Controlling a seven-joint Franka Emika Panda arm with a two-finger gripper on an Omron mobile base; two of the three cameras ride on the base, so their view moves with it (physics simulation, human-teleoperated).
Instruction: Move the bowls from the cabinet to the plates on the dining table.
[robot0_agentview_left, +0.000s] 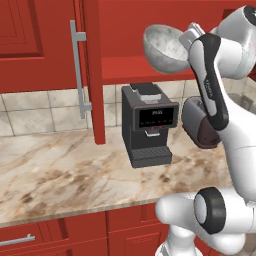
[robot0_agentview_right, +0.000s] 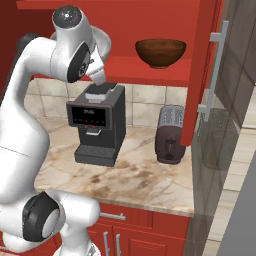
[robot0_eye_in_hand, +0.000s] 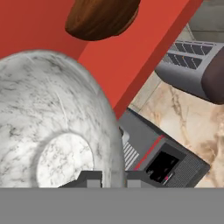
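The hand (robot0_eye_in_hand: 109, 177) is pinched nearly shut on the rim of the marbled bowl (robot0_agentview_left: 165, 47), one finger inside the wall and one outside. The bowl hangs tipped on its side, mouth turned away from the cabinet (robot0_agentview_left: 30, 45), in front of the open shelf (robot0_agentview_right: 150, 70) and off it. The brown bowl (robot0_agentview_right: 160, 52) sits upright on that shelf, beyond the hand and to one side, apart from the marbled one.

The grip is the main worry, I think. Only a thin strip of rim sits between the fingers, and the bowl's whole weight hangs out past them, so a quick swing or a jolt from the base could twist it loose. Directly below the hand stands the coffee machine (robot0_agentview_left: 148, 125) on the surface (robot0_agentview_left: 60, 165); a dropped bowl would strike its top and likely bounce off toward the floor.

Clearance is the next risk. The open door (robot0_agentview_left: 92, 70) stands to one side of the hand and the other door (robot0_agentview_right: 202, 75) to the other, with the toaster (robot0_agentview_right: 169, 134) below and off to that side. A wide turn away from the shelf could knock the tilted bowl against a door edge and pry it out of the fingers.

Neither plate nor the dining table can be seen from here, so the carry ahead looks long, and a slow slip in the grip would have time to grow.
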